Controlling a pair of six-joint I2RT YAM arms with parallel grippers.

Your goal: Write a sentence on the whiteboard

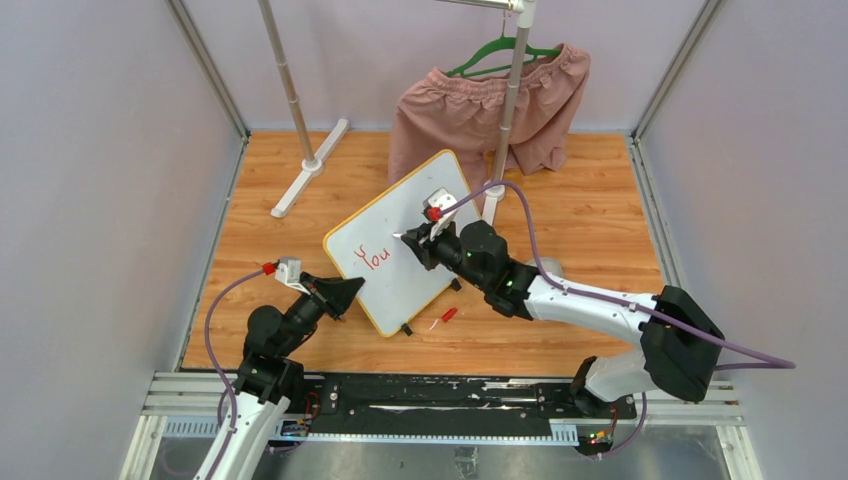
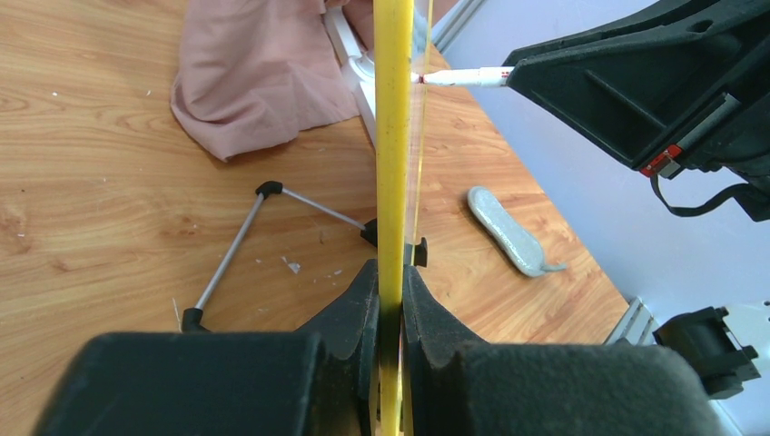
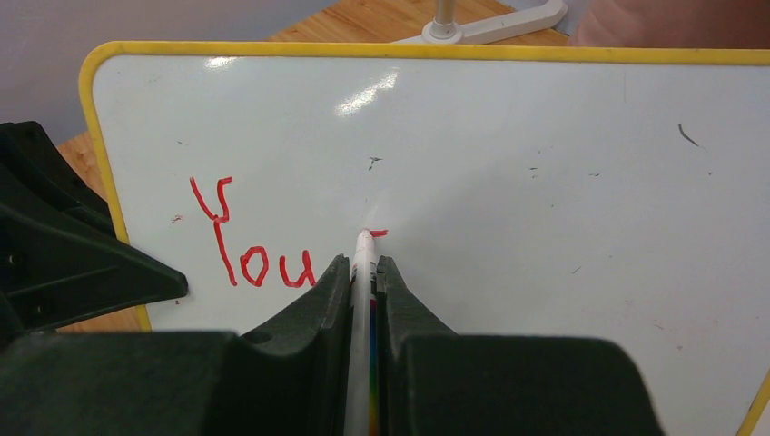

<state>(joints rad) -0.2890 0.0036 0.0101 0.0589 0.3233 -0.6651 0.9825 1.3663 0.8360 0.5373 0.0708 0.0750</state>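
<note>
Diagonally, right arm (image 1: 580, 300) stretches to the whiteboard (image 1: 415, 195).

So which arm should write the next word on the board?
Right. The right gripper holds the marker, its tip at the board just after "You". The left gripper is clamped on the board's yellow edge, steadying it.

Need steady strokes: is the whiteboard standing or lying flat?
Standing: whiteboard rises edge-on from the table in the left wrist view, frame clamped by the left gripper.
</note>
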